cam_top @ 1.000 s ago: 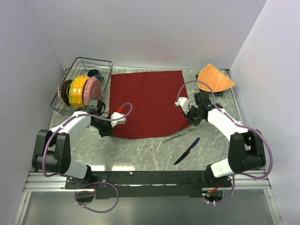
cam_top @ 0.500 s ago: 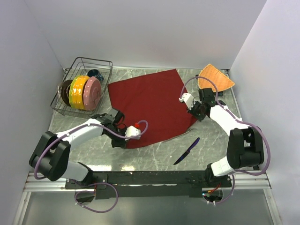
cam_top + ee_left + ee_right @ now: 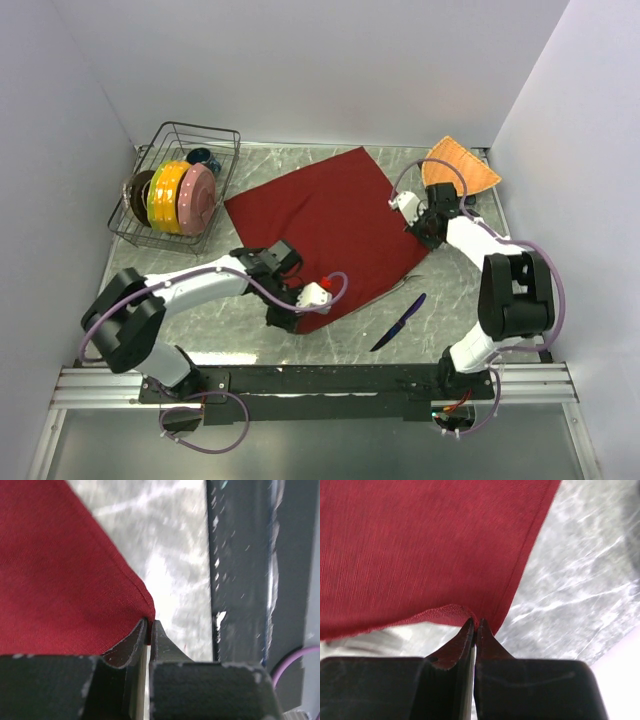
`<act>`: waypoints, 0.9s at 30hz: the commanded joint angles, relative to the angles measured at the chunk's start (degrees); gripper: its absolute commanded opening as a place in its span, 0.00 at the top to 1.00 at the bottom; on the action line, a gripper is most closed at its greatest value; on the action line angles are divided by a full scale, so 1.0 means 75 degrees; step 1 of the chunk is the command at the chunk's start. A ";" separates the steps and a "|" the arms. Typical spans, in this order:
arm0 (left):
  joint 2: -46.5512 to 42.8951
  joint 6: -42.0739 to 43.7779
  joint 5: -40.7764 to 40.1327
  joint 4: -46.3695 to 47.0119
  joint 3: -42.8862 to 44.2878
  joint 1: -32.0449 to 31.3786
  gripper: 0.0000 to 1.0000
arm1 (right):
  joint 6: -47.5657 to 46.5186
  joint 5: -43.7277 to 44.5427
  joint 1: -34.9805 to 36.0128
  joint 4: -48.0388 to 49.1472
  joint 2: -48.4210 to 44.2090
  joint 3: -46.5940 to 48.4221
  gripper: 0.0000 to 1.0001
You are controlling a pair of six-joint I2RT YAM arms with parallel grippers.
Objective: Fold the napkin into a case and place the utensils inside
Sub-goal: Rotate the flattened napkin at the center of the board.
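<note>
Well, from the top view I had the napkin lying spread on the marble table just to the right of the wire dish rack, turned so that it sat like a diamond, with one corner pointing at the rack's near right side. It lay flat over most of its area.

On the left wrist view, the left gripper had its jaws pressed together on the napkin's hemmed corner, with only the cloth between the tips. From above, that left gripper sat right of the rack and closer to the arm bases, at the corner of the cloth farthest from the back wall.

The right gripper was likewise pinched shut on cloth. I could see a small raised fold of the napkin's edge caught between its tips, with bare marble beyond the hem. In the top view the right gripper was far to the right of the rack, on the cloth's opposite edge.

The knife lay on the marble well right of the rack and nearer the bases, apart from the cloth. A thin silver sliver, the fork, showed farther right of the rack, just past the cloth's hem. I could not tell whether it touched the hem.

Coloured plates stood on edge inside the rack. The orange woven mat lay far to the rack's right.
</note>
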 commanded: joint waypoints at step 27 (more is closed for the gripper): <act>0.2538 -0.0769 -0.2001 0.1250 0.2512 0.3467 0.61 | 0.3881 0.0265 -0.0894 -0.2166 0.0155 0.2065 0.26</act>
